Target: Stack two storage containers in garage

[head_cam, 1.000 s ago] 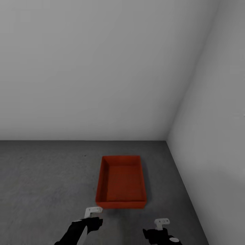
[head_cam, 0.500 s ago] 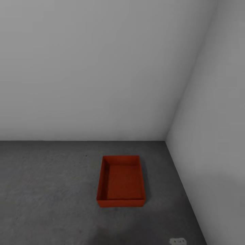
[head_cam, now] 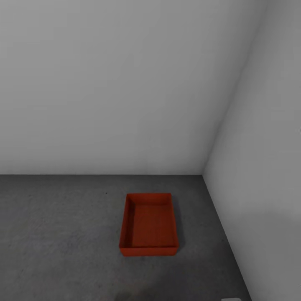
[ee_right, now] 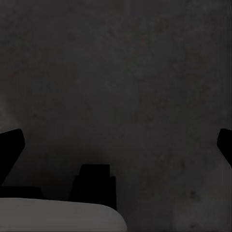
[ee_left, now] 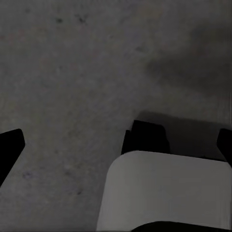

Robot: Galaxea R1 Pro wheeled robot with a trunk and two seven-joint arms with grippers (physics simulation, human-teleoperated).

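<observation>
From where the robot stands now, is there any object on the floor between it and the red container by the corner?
Nothing visible does. The storage container sits alone on the dark concrete floor near the corner of the white walls, with only bare floor between it and the robot. It is empty, with nothing stacked on it.

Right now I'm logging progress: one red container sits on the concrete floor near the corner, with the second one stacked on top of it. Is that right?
Not quite. The head view shows one storage container on the floor near the corner, but nothing is stacked on it: it is open and empty, its inner bottom visible. The rest of your statement holds.
</observation>
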